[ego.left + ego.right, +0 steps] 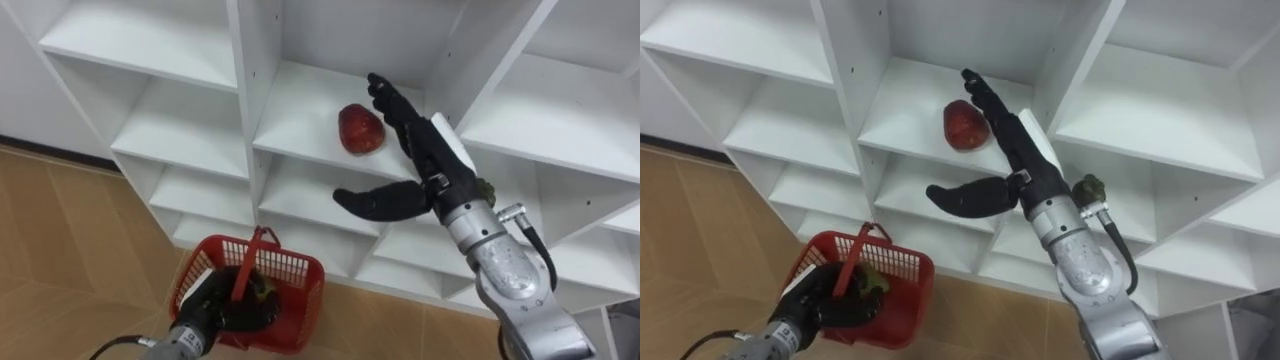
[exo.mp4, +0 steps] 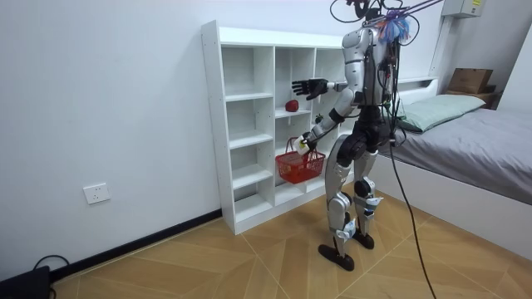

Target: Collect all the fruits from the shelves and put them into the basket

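Note:
A red apple (image 1: 361, 129) (image 1: 965, 126) (image 2: 292, 105) lies on a middle shelf of the white closet (image 1: 255, 90). My right hand (image 1: 405, 160) (image 1: 1010, 150) is open just right of the apple, fingers straight and reaching into that compartment, thumb spread below the shelf edge; it is close to the apple but I cannot tell if it touches. My left hand (image 1: 215, 305) (image 1: 815, 300) is shut on the handle of a red wire basket (image 1: 295, 275) (image 1: 905, 280) held low in front of the closet. Something dark lies inside the basket. In the room view I stand facing the closet.
The closet (image 2: 249, 124) has several open compartments in rows. Another small dark object (image 1: 1089, 187) sits on the shelf behind my right wrist. Wooden floor (image 1: 60, 250) lies below. A bed (image 2: 474, 141) stands at the room view's right.

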